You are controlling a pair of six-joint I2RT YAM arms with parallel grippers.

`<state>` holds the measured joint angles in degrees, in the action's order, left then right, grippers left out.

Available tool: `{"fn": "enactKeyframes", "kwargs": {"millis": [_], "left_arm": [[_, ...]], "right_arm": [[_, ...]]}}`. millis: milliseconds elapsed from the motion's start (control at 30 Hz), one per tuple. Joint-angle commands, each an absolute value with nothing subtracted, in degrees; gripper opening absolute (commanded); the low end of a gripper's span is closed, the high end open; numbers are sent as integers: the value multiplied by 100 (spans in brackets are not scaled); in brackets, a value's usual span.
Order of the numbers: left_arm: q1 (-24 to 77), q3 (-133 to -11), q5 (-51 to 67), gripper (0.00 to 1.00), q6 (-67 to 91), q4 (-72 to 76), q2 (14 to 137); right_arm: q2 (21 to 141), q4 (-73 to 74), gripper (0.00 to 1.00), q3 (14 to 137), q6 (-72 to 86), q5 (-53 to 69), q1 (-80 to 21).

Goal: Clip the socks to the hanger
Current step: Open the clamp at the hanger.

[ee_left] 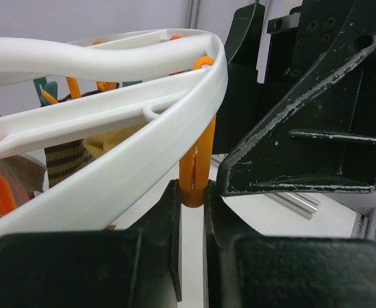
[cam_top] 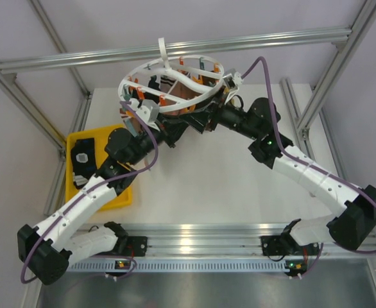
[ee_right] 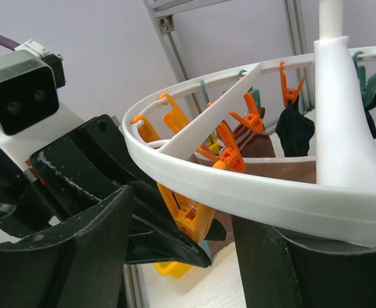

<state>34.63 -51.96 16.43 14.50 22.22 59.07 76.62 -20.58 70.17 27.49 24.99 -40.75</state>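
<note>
The left end effector (ee_left: 192, 196), gripping an orange clip (ee_left: 198, 157) on the hanger (ee_left: 111, 170), should squeeze it fully; the right end effector (ee_right: 181, 247) is opening.

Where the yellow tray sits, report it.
In the top view the yellow tray lies on the left side of the table, partly under the left arm, holding a dark sock; the hanger is raised beyond it, rightward.

White matte desk (cam_top: 226, 186). Aluminium extrusion frame (cam_top: 175, 54) around cell: crossbar at back, slanted posts at sides. Pale lilac wall (cam_top: 252, 16) behind. Slotted aluminium rail (cam_top: 201, 234) along near edge. Even, diffuse light.
</note>
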Motion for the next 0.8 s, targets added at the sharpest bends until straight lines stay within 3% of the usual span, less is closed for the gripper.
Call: {"fn": "enactKeyframes", "kwargs": {"millis": [0,300,467,767], "left_arm": [[3760,-5142,1196,0,846,2189,5898],[4236,-4694,537,0,53,2408,5915],[4342,-4378,475,0,-421,3004,5845],[4377,-4131,571,0,-1020,3498,5652]], "right_arm": [[7357,-2197,61,7041,2716,2303,-4017],[7268,-2145,63,7031,2786,1855,-4017],[7391,-2083,59,7163,2839,1749,-4008],[7532,-2443,57,7374,2971,2258,-4017]]}}
